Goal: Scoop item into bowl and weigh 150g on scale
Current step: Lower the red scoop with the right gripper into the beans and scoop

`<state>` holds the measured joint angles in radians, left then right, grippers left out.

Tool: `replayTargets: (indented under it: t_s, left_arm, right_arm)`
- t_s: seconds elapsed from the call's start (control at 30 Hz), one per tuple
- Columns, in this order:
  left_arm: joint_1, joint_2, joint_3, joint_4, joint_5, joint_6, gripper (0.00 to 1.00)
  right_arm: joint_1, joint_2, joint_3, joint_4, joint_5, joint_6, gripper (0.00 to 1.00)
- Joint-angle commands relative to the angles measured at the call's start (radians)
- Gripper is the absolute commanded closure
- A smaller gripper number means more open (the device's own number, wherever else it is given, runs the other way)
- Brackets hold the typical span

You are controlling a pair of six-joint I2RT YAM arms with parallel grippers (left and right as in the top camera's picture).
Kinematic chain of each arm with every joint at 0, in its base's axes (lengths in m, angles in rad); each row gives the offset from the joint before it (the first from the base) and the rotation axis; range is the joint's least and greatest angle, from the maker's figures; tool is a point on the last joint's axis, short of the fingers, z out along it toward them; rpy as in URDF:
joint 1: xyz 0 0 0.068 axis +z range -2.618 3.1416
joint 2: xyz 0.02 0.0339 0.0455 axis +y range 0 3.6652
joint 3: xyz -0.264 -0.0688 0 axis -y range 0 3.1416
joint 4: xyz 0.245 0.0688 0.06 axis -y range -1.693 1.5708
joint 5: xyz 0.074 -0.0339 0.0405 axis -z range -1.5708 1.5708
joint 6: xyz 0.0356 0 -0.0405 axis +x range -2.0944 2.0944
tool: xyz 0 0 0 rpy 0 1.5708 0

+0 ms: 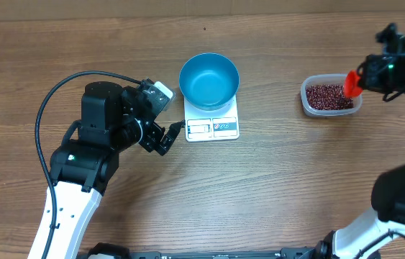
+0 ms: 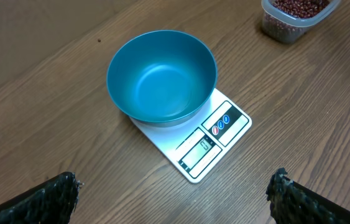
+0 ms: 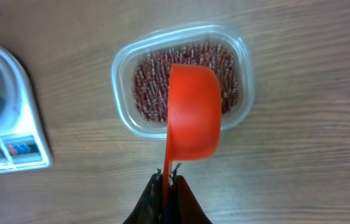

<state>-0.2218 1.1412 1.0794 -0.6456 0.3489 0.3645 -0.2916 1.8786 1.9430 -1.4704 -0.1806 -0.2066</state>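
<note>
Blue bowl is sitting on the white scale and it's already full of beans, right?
Not quite. The blue bowl does sit on the white scale, but it is empty, not full, as the left wrist view shows. The beans are in the clear tub, where the right gripper holds the red scoop.

Colours noted: blue, white, red-brown and orange-red over brown wood.
Bowl (image 2: 162, 78) bright blue, plain. Scale (image 2: 227, 134) white, grey display, red and blue button marks. Beans (image 3: 153, 87) dark red-brown, speckled, in clear tub (image 3: 120, 62) toward 3 o'clock. Scoop (image 3: 193, 112) solid orange-red. Table (image 1: 260, 194) mid-brown, streaked grain.
</note>
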Motion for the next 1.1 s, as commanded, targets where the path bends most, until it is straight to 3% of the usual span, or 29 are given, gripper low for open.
replayTargets:
  t_s: [0.0, 0.23, 0.73, 1.07]
  left_arm:
    - [0.005, 0.003, -0.002, 0.002, 0.014, -0.021, 0.0]
    - [0.005, 0.003, -0.002, 0.002, 0.014, -0.021, 0.01]
    - [0.005, 0.003, -0.002, 0.002, 0.014, -0.021, 0.0]
    - [0.005, 0.003, -0.002, 0.002, 0.014, -0.021, 0.0]
  right_arm:
    - [0.044, 0.048, 0.02, -0.014, 0.1, -0.061, 0.96]
    - [0.093, 0.066, -0.014, 0.047, 0.206, -0.116, 0.96]
    - [0.093, 0.067, -0.23, 0.274, 0.205, -0.116, 0.96]
    - [0.093, 0.093, -0.291, 0.294, 0.035, -0.106, 0.96]
